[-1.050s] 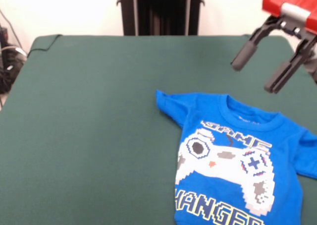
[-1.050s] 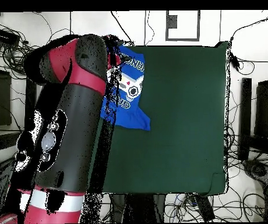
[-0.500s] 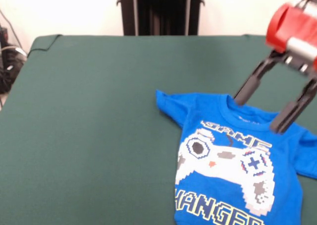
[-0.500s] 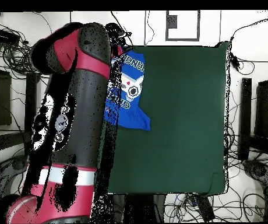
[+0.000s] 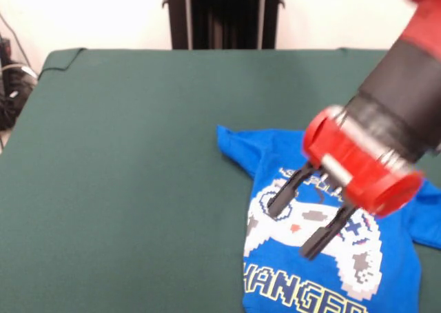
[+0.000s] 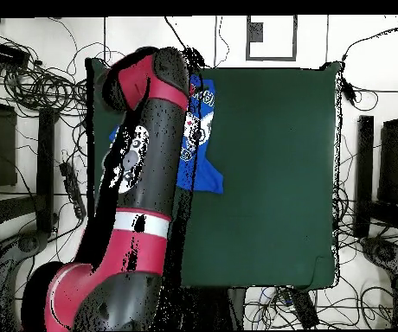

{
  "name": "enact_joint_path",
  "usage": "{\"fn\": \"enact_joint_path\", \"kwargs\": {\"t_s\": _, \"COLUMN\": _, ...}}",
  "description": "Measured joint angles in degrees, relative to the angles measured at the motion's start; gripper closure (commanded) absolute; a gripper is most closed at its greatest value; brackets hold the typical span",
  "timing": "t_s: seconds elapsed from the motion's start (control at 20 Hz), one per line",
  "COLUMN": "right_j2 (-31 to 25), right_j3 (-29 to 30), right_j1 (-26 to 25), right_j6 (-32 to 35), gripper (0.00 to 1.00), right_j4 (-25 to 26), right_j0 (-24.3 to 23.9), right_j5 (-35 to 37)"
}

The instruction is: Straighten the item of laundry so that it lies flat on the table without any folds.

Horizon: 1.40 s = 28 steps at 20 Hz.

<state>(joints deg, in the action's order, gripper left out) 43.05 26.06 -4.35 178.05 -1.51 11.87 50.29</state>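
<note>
Blue fabric: the T-shirt (image 5: 324, 237) lies print-side up near one edge of the dark green worktop (image 5: 138, 154), in the front view toward the lower right, with its hem running out of frame. Most of the body is spread, but the sleeve (image 5: 231, 147) nearest the worktop centre is bunched and creased, so the flattening task is judged incomplete.

The gripper (image 5: 296, 220) hangs over the controller print (image 5: 313, 234), at the chest of the shirt. Its 2 fingers (image 5: 284, 192) are apart with nothing between them; there is no contact with the cloth. The gripper is still moving down, well above the central panel.

The arm (image 5: 406, 99) enters from the upper right, wrist pitched so the fingers slant down and toward the shirt's middle. In the overhead view the arm (image 6: 146, 173) covers most of the T-shirt (image 6: 204, 173).
</note>
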Motion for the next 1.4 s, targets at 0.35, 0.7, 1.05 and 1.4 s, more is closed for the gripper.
{"fn": "enact_joint_path", "kwargs": {"t_s": 0.35, "right_j2": -1.3, "right_j3": -0.6, "right_j1": -5.1, "right_j6": 0.0, "gripper": 0.0, "right_j4": 0.0, "right_j0": -0.8, "right_j5": 3.7}}
{"fn": "enact_joint_path", "kwargs": {"t_s": 0.7, "right_j2": -7.2, "right_j3": 0.9, "right_j1": -6.2, "right_j6": -1.5, "gripper": 0.0, "right_j4": -1.1, "right_j0": -0.8, "right_j5": 11.8}}
{"fn": "enact_joint_path", "kwargs": {"t_s": 1.05, "right_j2": -12.0, "right_j3": 5.9, "right_j1": -2.6, "right_j6": -4.2, "gripper": 0.0, "right_j4": -1.0, "right_j0": -0.7, "right_j5": 12.9}}
{"fn": "enact_joint_path", "kwargs": {"t_s": 1.4, "right_j2": -12.8, "right_j3": 11.5, "right_j1": 2.2, "right_j6": -4.5, "gripper": 0.0, "right_j4": -0.1, "right_j0": 0.6, "right_j5": 12.9}}
